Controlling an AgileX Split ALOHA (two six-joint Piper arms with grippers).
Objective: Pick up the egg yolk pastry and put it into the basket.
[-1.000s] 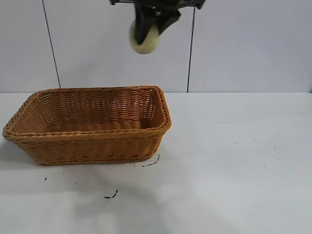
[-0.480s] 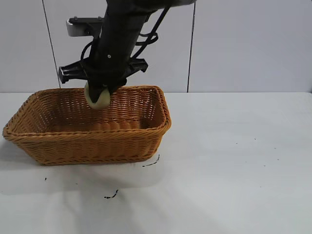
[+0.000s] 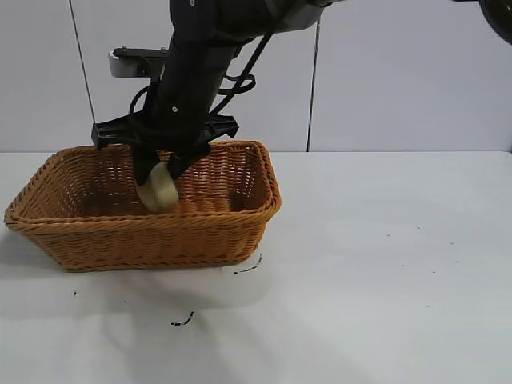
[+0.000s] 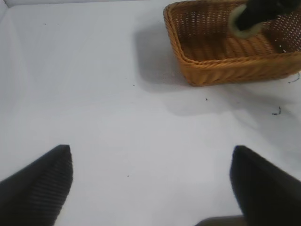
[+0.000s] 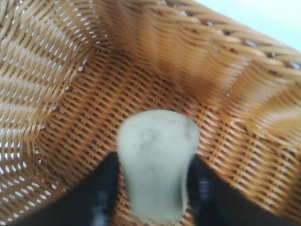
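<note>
White table (image 3: 384, 264) carries the basket (image 3: 144, 232) toward its left side. Well clear of the basket's outer left end, the left gripper (image 4: 150, 183) hangs over bare tabletop, fingers spread apart. Inside the basket, left of its middle, the right gripper (image 3: 160, 182) reaches below the rim, clamping the egg yolk pastry (image 3: 158, 189) above the woven floor.

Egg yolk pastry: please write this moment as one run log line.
right gripper: shut on egg yolk pastry, inside basket | release: not yet | left gripper: open, apart over table
</note>
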